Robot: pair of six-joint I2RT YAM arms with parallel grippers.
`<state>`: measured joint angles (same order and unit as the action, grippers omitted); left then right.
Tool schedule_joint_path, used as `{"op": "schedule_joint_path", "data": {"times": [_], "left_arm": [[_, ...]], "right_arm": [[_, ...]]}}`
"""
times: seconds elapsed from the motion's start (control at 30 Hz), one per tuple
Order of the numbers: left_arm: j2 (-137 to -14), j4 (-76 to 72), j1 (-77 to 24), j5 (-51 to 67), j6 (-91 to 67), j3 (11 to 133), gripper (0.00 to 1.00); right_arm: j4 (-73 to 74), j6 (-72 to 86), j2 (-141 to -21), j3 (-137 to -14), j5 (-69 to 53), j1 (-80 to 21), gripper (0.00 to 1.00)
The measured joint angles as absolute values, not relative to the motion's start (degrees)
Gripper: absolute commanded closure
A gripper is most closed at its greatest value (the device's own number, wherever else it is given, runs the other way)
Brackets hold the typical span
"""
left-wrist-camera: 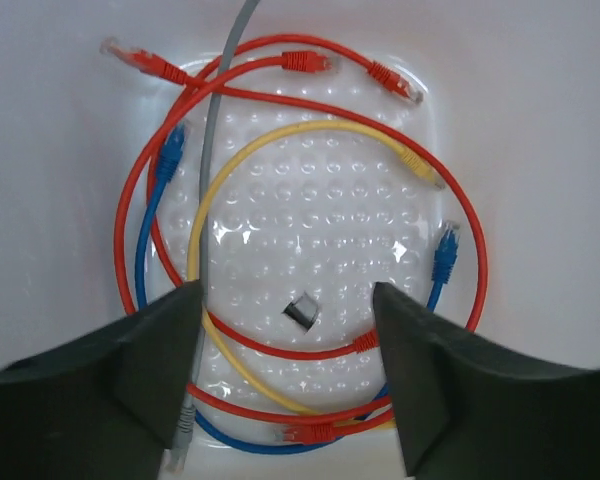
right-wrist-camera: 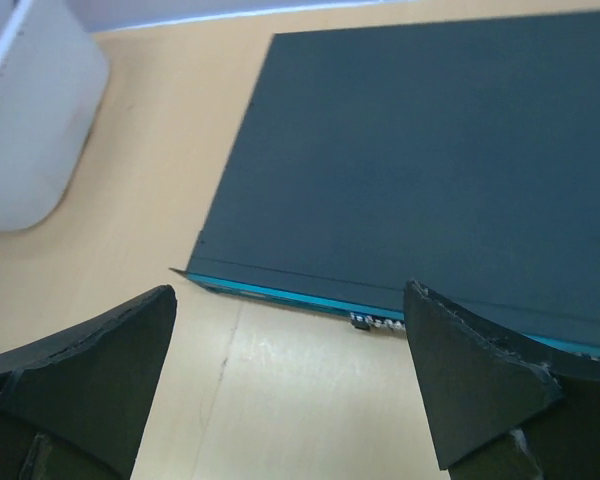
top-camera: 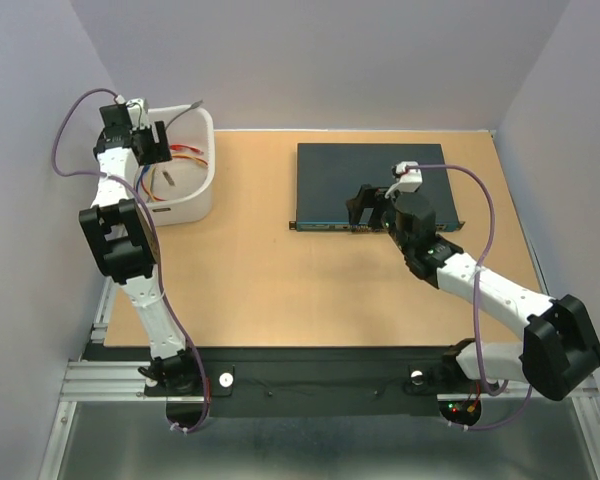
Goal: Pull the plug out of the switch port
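Observation:
The switch (top-camera: 350, 175) is a flat dark blue-black box lying right of the table's middle, its thin teal face (right-wrist-camera: 280, 292) turned toward the arms. In the right wrist view a small dark plug (right-wrist-camera: 360, 322) sticks out of that face, with a row of small sockets beside it; I see no cable on it. My right gripper (top-camera: 365, 207) is open and empty, hovering over the switch's front edge; the plug lies just inside its right finger (right-wrist-camera: 470, 380). My left gripper (top-camera: 150, 140) is open and empty above the white basket (top-camera: 198, 190).
The basket's floor (left-wrist-camera: 320, 200) holds loose coiled patch cables: red (left-wrist-camera: 300, 62), blue (left-wrist-camera: 444, 255), yellow (left-wrist-camera: 420, 165) and grey (left-wrist-camera: 215, 120), plus a small grey metal piece (left-wrist-camera: 301, 311). The basket also shows in the right wrist view (right-wrist-camera: 30, 120). Grey walls enclose the wooden table (top-camera: 260, 290).

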<state>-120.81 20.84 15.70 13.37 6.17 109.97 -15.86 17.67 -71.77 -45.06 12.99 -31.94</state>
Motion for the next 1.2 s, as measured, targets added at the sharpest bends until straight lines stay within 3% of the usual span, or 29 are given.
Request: {"op": "schedule_joint_path", "data": {"times": [0.23, 0.4, 0.57, 0.8, 0.97, 1.2], "left_arm": [[-120.05, 20.97, 14.76, 11.60, 7.09, 107.57, 0.01], [-114.72, 22.20, 10.55, 9.50, 9.30, 107.35, 0.01], [-110.45, 24.32, -4.91, 8.82, 13.54, 111.15, 0.01], [-120.09, 29.26, -22.81, 14.06, 16.71, 120.22, 0.01], [-129.80, 33.56, -24.64, 14.72, 17.26, 124.01, 0.01], [-138.50, 38.44, -24.27, 15.00, 17.56, 129.51, 0.01]], "right_arm": [[-8.29, 19.51, -72.14, -44.23, 16.82, -31.94, 0.00], [1.08, 10.98, -72.49, -48.47, 16.99, -31.94, 0.00], [5.56, 6.28, -66.65, -48.12, 15.99, -31.53, 0.01], [10.13, 15.57, -72.25, -50.19, 10.90, -24.05, 0.13], [14.00, 25.28, -77.14, -50.41, 7.79, -15.27, 0.14], [14.22, 26.59, -78.02, -50.41, 6.42, -15.07, 0.17]]}}
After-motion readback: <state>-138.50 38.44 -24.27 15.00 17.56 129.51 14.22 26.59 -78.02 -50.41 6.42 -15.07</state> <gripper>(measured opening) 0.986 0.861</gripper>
